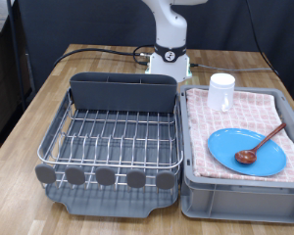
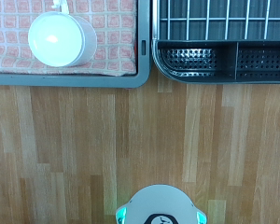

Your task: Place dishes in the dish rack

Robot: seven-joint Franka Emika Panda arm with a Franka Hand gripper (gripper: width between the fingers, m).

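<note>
The dark grey dish rack [image 1: 59, 181] with its silver wire grid stands on the wooden table at the exterior view's left, and nothing is in it. To its right, a light-blue plate [image 1: 230, 157] lies on the pink checked cloth with a brown wooden spoon [image 1: 261, 142] resting on it. A small white cup [image 1: 221, 92] stands behind them on the cloth. In the wrist view the cup [image 2: 62, 39] and the rack's utensil compartment [image 2: 219, 58] show from above. The gripper shows in neither view; the arm rises out of the exterior view's top.
The light grey bin [image 1: 235, 194] holds the pink checked cloth [image 1: 211, 122]. The robot's white base [image 1: 170, 54] stands behind the rack and also shows in the wrist view [image 2: 161, 207]. Black cables run along the table's far edge. Bare wood lies between base and rack.
</note>
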